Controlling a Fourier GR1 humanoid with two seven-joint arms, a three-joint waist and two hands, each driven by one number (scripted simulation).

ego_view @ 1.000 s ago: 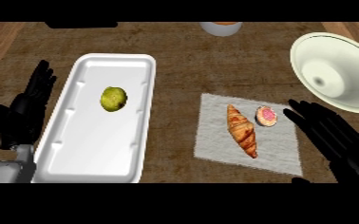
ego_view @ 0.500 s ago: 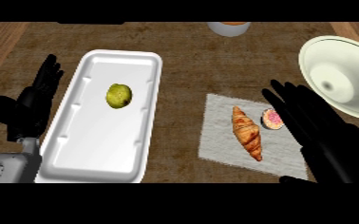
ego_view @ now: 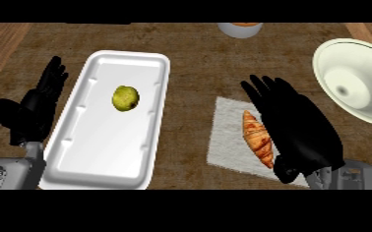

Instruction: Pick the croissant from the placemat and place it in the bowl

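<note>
Brown wood-grain counter (ego_view: 196, 49) fills the head view. The right hand (ego_view: 294, 123) lies low over the white placemat (ego_view: 229, 142), palm down, its fingers (ego_view: 256, 89) straight and spread, pointing away from the robot. They are apart and grip nothing. The croissant (ego_view: 256, 137) lies on the placemat just beside the hand, at its thumb side, with its right edge under the palm; whether the hand touches it cannot be told. The croissant's long axis runs roughly parallel to the hand, one tip near the fingers and the other near the wrist.

Beyond and to the outer side of the right hand, the cream bowl (ego_view: 349, 86) stands at the view's right edge, partly cut off, apart from the placemat.

The left hand (ego_view: 36, 105) rests at the view's left edge, fingers straight and pointing upward, holding nothing. Just beside it, toward the middle of the counter, lies a long white tray (ego_view: 109, 142), with a yellow-green fruit (ego_view: 125, 98) in its far half.

Far beyond both hands, a white container with an orange top (ego_view: 240, 28) stands at the counter's far edge, partly cut off.
</note>
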